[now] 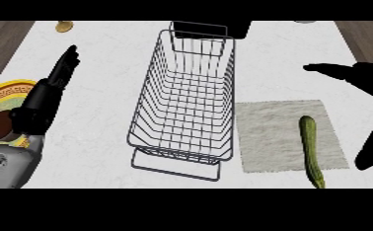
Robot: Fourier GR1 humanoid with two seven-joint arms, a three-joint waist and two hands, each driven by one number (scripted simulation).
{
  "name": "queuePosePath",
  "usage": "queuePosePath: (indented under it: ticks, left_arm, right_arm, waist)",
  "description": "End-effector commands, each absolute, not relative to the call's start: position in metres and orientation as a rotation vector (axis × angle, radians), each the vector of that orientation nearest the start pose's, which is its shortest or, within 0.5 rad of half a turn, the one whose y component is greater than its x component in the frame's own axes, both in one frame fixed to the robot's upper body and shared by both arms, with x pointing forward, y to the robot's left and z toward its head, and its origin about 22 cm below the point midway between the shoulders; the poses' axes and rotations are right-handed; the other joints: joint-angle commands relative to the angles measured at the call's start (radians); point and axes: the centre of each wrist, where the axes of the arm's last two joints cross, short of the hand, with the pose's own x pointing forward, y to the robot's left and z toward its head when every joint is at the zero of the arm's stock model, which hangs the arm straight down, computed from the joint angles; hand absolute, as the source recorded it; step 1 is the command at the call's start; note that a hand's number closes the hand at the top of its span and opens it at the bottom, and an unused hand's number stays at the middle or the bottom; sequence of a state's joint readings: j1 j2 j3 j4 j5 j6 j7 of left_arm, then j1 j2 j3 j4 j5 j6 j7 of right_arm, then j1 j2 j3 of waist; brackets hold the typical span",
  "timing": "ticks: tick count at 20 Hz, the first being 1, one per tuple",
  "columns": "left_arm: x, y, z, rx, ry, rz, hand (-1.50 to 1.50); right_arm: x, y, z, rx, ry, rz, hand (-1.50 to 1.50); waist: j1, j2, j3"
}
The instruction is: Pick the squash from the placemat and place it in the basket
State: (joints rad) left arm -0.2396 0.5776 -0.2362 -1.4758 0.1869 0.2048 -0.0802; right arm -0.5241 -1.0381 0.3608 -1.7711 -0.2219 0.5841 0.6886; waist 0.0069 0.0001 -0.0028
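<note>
From the head view I see the squash [310, 151] lying on the placemat [273, 136], just right of the basket [149, 101]. My right hand [350, 73] hovers released to the right of it; left hand [55, 89] rests released, left of the basket.

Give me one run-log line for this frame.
squash: on placemat, ungrasped | basket: empty | right hand: open, right of placemat | left hand: open, resting

Single head view, steeply down on the counter [102, 67], basket [186, 96] central, forearms from lower edge.
</note>
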Motion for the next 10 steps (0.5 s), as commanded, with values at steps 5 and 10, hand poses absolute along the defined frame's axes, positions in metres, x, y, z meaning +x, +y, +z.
queuePosePath:
  ticks: [5, 10]
  left_arm:
    - [0.290, 0.304, 0.083, 0.306, -1.729, -0.368, 0.00]
    - [0.283, 0.269, 0.084, 0.300, -1.728, -0.377, 0.00]
  right_arm:
    - [0.285, -0.296, 0.223, -0.475, -0.828, 1.405, -1.50]
    - [0.286, -0.292, 0.181, -0.475, -0.798, 1.430, -1.50]
  waist:
    - [-0.010, -0.001, 0.003]
    - [-0.007, -0.001, 0.003]
